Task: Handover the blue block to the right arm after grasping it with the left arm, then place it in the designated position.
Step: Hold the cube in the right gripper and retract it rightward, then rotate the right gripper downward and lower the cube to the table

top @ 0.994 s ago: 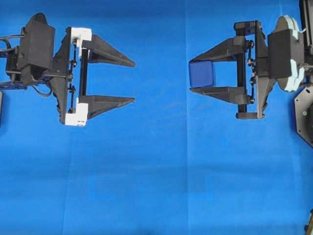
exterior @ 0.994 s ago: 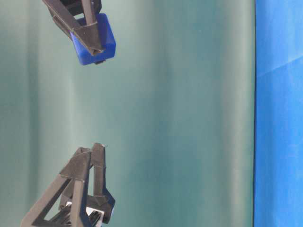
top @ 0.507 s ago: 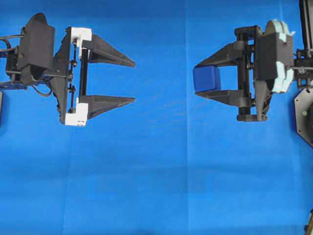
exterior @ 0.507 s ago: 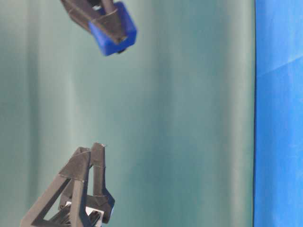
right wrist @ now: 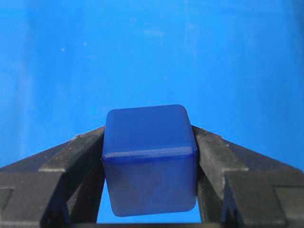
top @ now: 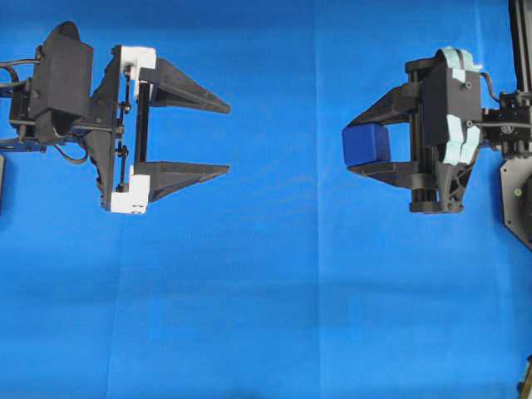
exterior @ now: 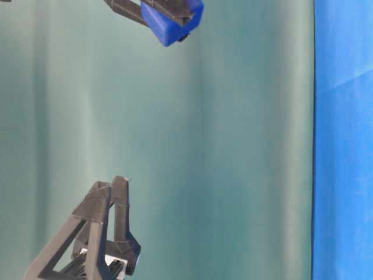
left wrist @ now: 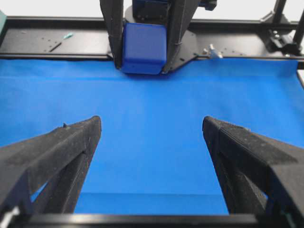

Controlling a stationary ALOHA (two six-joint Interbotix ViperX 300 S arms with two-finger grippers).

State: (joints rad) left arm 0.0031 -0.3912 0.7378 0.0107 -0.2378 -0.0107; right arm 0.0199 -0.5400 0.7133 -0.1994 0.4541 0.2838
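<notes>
Looking down from overhead, the right arm's gripper [top: 359, 145] pinches the blue block [top: 366, 144] above the blue cloth [top: 266, 291], far right. The left arm's gripper [top: 228, 138] sits well apart on the left, fingers spread, holding nothing. At table level, the block [exterior: 169, 20] hangs aloft. From the left wrist, the block [left wrist: 144, 47] faces the spread fingers [left wrist: 71, 142]. The right wrist view shows the block [right wrist: 148, 159] clamped.
</notes>
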